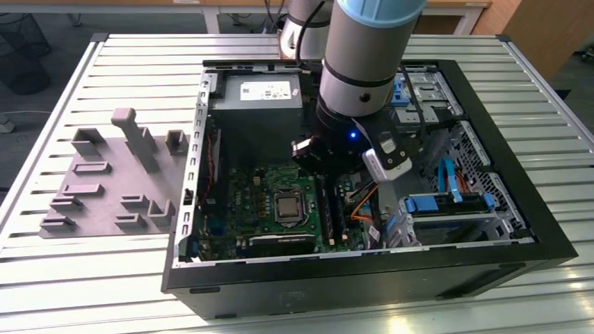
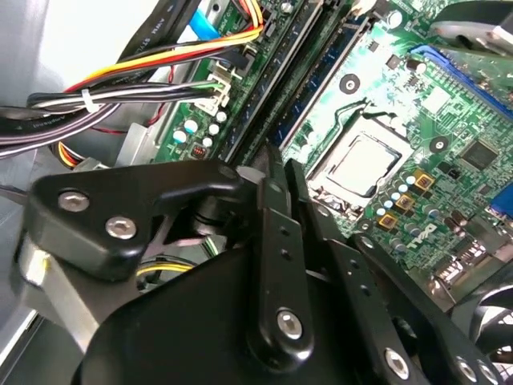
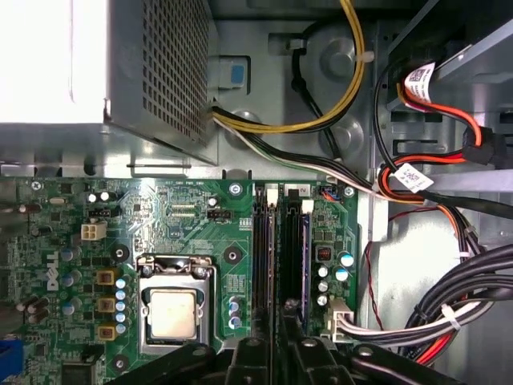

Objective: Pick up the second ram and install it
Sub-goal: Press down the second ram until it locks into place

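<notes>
- Grey arm reaches into the open computer case (image 1: 547,243); in the exterior view we see the gripper (image 1: 327,167) low over the motherboard (image 1: 255,202), fingers hidden.
- In the second wrist view, our black fingers (image 2: 276,241) look pressed close; whether they pinch anything we cannot tell.
- In the first wrist view, the second ram (image 3: 293,257) sits in a slot just ahead of the fingertips, beside the CPU socket (image 3: 172,309).
</notes>
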Tool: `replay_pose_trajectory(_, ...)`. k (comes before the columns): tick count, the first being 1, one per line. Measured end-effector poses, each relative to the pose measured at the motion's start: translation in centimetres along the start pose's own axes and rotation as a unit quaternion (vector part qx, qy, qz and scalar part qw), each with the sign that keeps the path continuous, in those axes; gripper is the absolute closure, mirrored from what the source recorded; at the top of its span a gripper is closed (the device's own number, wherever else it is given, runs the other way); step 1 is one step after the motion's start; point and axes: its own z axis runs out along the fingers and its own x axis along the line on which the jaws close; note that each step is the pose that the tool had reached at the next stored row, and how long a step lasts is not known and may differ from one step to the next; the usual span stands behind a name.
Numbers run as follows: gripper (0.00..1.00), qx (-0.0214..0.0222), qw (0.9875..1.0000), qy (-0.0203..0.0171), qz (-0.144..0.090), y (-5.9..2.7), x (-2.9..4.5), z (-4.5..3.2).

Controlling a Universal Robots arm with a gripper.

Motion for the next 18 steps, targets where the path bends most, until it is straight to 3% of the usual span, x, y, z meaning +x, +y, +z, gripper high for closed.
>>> replay_pose_trajectory(4, 0.89, 0.0001, 1.0, 0.0001, 0.0, 0.0, 0.0, -0.01)
replay_pose_trajectory(7, 0.89, 0.0001, 1.0, 0.0001, 0.0, 0.0, 0.0, 0.01)
replay_pose_trajectory(18, 0.89, 0.0001, 1.0, 0.0001, 0.0, 0.02, -0.03, 1.28)
